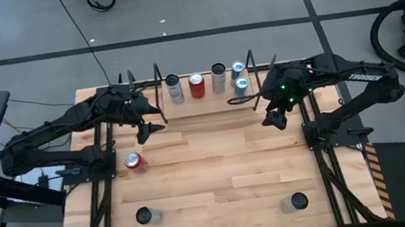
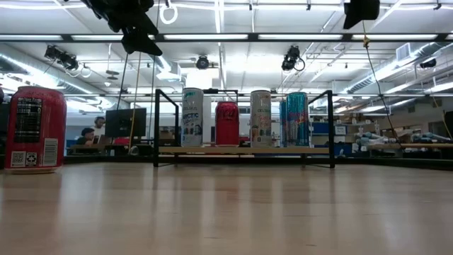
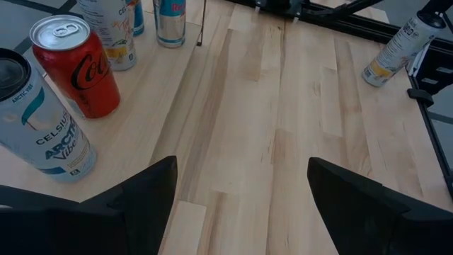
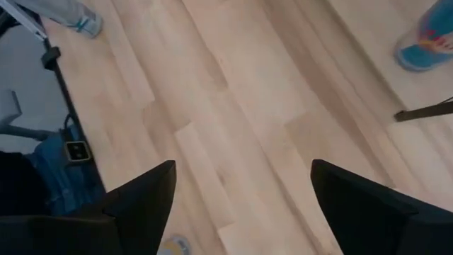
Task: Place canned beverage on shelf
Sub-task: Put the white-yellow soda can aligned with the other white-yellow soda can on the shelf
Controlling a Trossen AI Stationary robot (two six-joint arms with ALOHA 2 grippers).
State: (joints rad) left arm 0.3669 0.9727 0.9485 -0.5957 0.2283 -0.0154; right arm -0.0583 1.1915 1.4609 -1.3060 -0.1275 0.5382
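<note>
The shelf (image 1: pixel 205 105), a light wood board with black rod end frames, stands at the table's far middle. Several cans stand upright on it: a white Celsius can (image 3: pixel 42 131), a red cola can (image 3: pixel 79 67), a pale can (image 1: pixel 219 77) and two blue ones (image 1: pixel 239 77). In the low view they stand in a row on the board (image 2: pixel 244 150). My left gripper (image 3: pixel 241 170) hovers open off the shelf's left end (image 1: pixel 157 126). My right gripper (image 4: pixel 241 173) hovers open above the bare tabletop off the shelf's right end (image 1: pixel 274 120). Neither holds anything.
A red can (image 1: pixel 134 162) stands on the table's left side, large at the left in the low view (image 2: pixel 32 127). Two more cans stand near the front edge, one left (image 1: pixel 145 215) and one right (image 1: pixel 296 201). Bare wood lies between them.
</note>
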